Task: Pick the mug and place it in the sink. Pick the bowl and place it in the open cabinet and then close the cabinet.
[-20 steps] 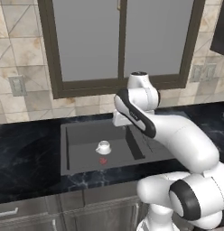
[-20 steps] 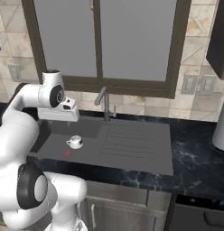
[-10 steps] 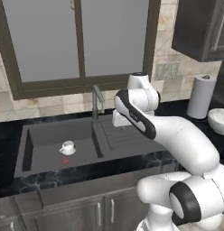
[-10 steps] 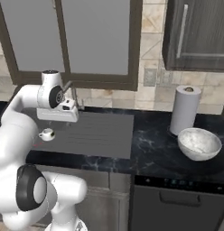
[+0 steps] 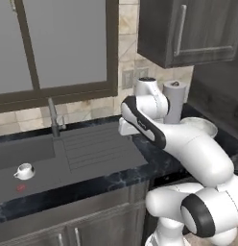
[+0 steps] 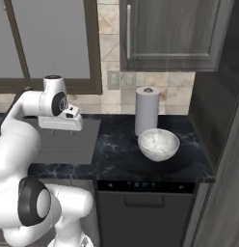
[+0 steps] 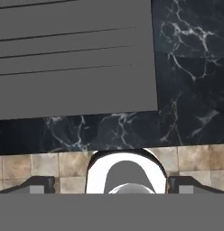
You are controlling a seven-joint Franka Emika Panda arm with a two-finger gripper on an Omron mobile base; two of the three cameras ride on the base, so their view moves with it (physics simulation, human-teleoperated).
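Fingertips [image 7: 41, 184] sit wide apart at the two lower corners of the hand view, nothing between them; gripper [image 7: 112, 186] spread and empty, looking down on the ridged drainboard [image 7: 73, 58] and black marble counter [image 7: 190, 67]. Hand hangs above the drainboard's right edge (seen from the right base view). Mug [image 5: 24, 170] stands upright in the sink [image 5: 25, 153], beside the red drain mark. Bowl [image 6: 158, 144] rests on the counter, just in front of the paper towel roll [image 6: 147, 110]. Cabinet [image 6: 169, 34] overhead, visible door shut.
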